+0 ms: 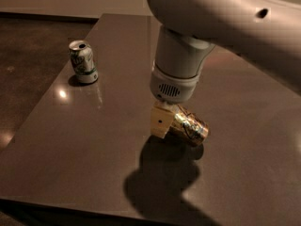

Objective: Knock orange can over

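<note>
- Gripper (pixel 161 124) sits low over the table (pixel 84 164), under the arm's white wrist; whether it is clamping anything, I cannot tell.
- Orange can (pixel 190 126) is tilted, touching the gripper, on the side away from the green can (pixel 83 61).
- Green can stands upright, well apart.

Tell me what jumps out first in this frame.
The big pale arm fills the upper right and reaches down to mid-table, where its gripper sits against the orange can. That can is tipped nearly onto its side, with a dark shadow under it on the table. A green-and-white can stands upright at the far left, apart from both.
</note>
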You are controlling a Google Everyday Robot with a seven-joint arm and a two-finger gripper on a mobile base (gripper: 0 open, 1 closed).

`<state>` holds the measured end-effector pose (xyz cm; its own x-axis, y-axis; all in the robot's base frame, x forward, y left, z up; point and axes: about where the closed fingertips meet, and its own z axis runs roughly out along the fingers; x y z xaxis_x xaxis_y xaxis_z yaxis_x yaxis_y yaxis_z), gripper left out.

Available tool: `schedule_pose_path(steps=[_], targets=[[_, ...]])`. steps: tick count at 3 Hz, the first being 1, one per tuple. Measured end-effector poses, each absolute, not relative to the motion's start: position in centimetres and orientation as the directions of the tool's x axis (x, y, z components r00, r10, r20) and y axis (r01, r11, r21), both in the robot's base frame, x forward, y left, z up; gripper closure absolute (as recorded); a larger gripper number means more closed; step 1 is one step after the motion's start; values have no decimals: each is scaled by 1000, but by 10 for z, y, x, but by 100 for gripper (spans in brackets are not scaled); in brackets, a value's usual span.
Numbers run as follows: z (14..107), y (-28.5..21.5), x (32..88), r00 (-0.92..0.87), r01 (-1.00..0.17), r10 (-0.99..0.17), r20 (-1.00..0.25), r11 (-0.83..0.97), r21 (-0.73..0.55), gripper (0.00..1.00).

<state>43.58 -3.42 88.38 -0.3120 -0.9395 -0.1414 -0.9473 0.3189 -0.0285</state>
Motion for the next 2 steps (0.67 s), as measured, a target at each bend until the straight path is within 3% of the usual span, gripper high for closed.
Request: schedule_pose_path(steps=[2], targets=[[877,-35,444,-329,-941,-936,-123,336,-37,8]])
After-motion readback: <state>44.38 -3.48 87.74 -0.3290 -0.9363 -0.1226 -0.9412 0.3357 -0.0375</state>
